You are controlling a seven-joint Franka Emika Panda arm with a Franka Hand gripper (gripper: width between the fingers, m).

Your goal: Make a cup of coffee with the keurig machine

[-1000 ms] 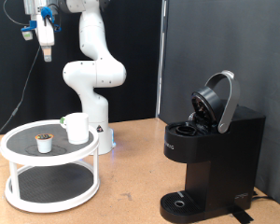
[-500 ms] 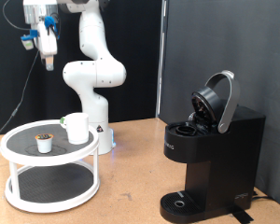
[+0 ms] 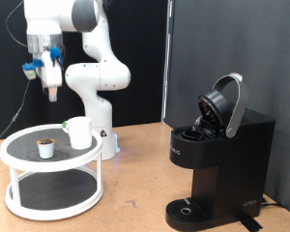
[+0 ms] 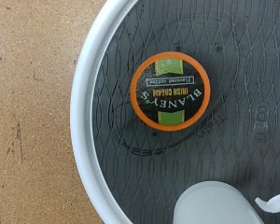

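Tool (image 3: 51, 93) high above a round white two-tier stand (image 3: 19, 148) on the wooden table (image 3: 135, 174), holding nothing, touching nothing; finger opening impossible to tell, fingers out of the wrist view. Directly below the tool: an orange-rimmed coffee pod (image 4: 169, 91) on the dark top shelf. Just beside the pod: the cup (image 3: 79, 131), white, upright. Well off to the side: the keurig machine (image 3: 220, 155), black, lid raised. Judged best: straight descent centred on the pod, fingers kept clear of the cup and the stand's rim.
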